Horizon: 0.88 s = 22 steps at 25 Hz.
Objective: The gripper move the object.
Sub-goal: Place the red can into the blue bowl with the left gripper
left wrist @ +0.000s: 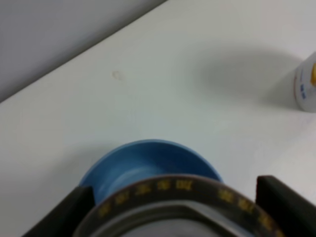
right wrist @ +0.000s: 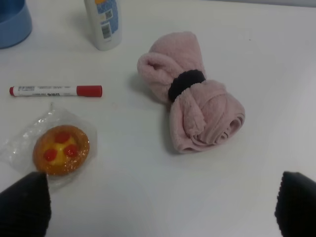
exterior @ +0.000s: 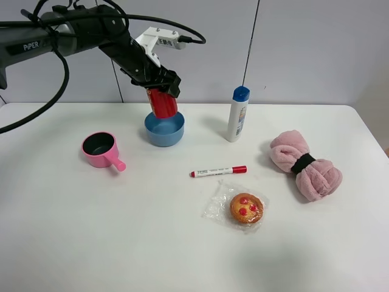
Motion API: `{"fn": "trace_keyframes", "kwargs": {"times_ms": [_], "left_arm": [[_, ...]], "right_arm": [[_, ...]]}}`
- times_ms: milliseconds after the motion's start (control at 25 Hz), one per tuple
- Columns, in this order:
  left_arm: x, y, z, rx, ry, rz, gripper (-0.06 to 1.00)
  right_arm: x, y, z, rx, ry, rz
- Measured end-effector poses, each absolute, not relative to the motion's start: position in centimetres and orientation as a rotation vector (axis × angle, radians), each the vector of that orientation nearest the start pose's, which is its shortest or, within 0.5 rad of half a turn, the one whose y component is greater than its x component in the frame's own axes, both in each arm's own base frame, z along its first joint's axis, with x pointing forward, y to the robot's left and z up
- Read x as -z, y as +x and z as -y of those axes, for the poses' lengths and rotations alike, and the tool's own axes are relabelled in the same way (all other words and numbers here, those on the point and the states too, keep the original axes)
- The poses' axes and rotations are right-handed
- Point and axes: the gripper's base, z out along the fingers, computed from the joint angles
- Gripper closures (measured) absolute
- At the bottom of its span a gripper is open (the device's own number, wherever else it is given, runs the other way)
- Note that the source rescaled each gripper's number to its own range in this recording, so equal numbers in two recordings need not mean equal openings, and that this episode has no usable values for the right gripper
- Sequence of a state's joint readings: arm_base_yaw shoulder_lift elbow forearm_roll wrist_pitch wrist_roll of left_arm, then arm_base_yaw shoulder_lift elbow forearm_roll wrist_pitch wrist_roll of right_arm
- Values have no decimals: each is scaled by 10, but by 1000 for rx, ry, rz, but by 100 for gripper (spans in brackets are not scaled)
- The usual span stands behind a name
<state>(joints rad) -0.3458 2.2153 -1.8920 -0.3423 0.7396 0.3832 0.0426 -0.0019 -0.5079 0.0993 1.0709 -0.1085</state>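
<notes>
Can, one only, is clamped in my left claw. Its long axis is tilted off upright, silver top up toward my wrist and base down at the rim of the single blue bowl on the worktop. My right claw is spread wide with nothing between its tips. Around the bowl, in the high view, are one pink cup to its left, one bottle to its right, and one marker, one wrapped pastry and one pink towel roll toward the front right.
</notes>
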Motion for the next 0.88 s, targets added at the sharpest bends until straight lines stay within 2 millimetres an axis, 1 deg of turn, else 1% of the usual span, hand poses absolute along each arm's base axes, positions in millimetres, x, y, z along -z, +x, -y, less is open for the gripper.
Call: {"fn": "trace_keyframes", "kwargs": {"times_ms": [200,280,440,880], "left_arm": [[-188,470,191,373,679,-2472,93],[-180,472,191,368,685,-2476,93],[-172,474,192,349,724,-2462,93],[-153,476,192,341,754,-2481,93]], "right_arm": [[-279,-7,-8,-78,-160,-2035],[-279,-7,-8,-78,-160,-2035],[-279,-7,-8,-78,-160,-2035],[-279,-7,-8,-78,-160,-2035]]}}
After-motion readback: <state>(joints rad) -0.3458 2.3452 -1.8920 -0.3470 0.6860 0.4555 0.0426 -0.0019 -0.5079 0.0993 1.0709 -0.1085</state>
